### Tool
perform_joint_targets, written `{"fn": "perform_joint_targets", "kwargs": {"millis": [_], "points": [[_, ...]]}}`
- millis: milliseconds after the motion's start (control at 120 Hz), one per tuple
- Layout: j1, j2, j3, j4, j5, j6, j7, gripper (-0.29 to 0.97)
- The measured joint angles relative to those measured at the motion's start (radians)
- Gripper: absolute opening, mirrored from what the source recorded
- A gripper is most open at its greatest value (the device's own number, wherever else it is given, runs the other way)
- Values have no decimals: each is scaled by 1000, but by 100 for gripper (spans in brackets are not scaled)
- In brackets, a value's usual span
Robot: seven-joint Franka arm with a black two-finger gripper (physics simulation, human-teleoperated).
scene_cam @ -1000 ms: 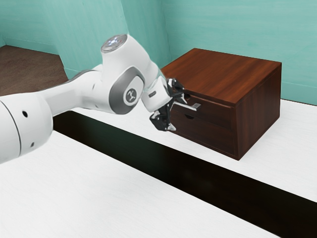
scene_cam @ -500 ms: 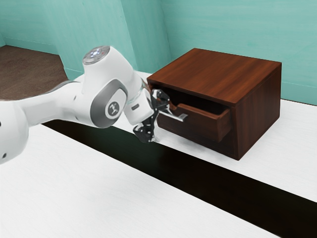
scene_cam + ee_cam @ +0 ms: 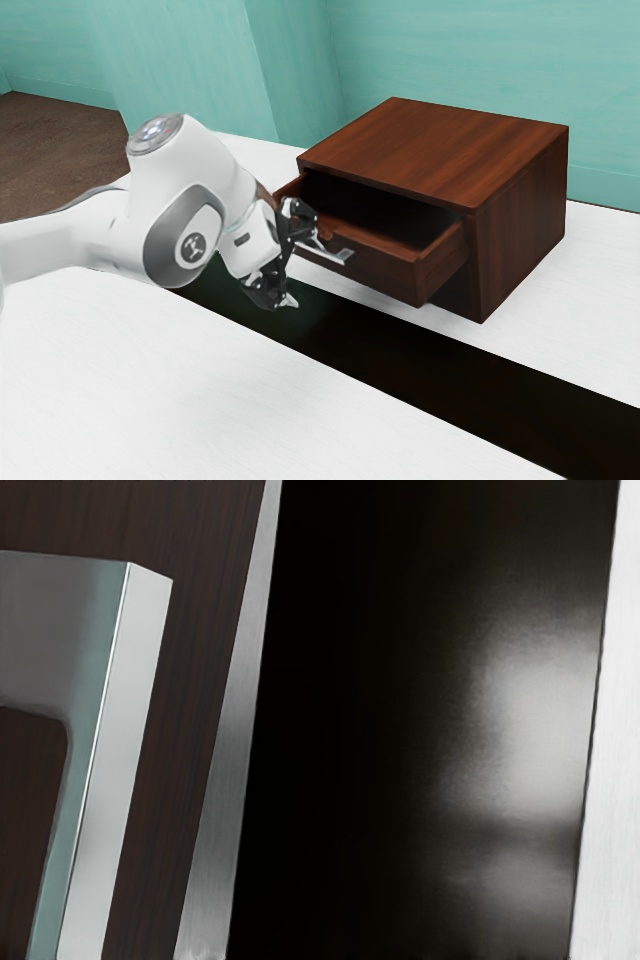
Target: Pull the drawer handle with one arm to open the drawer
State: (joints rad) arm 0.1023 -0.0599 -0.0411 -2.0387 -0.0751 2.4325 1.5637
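from the exterior view's left the white arm (image 3: 150, 225) reaches to the tool (image 3: 290, 255), which sits at the silver handle (image 3: 338, 253). whether it pinches the handle or stands spread around it, i cannot tell. the drawer (image 3: 385, 262) juts partway out of the brown cabinet (image 3: 450, 150), above a dark strip (image 3: 420, 370) of the white desk (image 3: 150, 400). the wrist view has the handle just beside the dark drawer front (image 3: 190, 630).
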Motion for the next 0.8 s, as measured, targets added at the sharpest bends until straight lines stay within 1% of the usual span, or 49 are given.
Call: {"fn": "perform_joint_targets", "kwargs": {"millis": [150, 317, 500, 600, 675, 800], "points": [[0, -43, 0, -51, -4, 18, -1, 68], [-12, -105, 1, -112, -6, 28, -5, 63], [-16, -163, 1, -172, -3, 34, -12, 62], [-16, -199, 3, -211, 0, 34, -16, 65], [-16, -217, 4, -225, 0, 33, -21, 63], [-19, -237, 37, -245, 6, 30, -27, 62]]}}
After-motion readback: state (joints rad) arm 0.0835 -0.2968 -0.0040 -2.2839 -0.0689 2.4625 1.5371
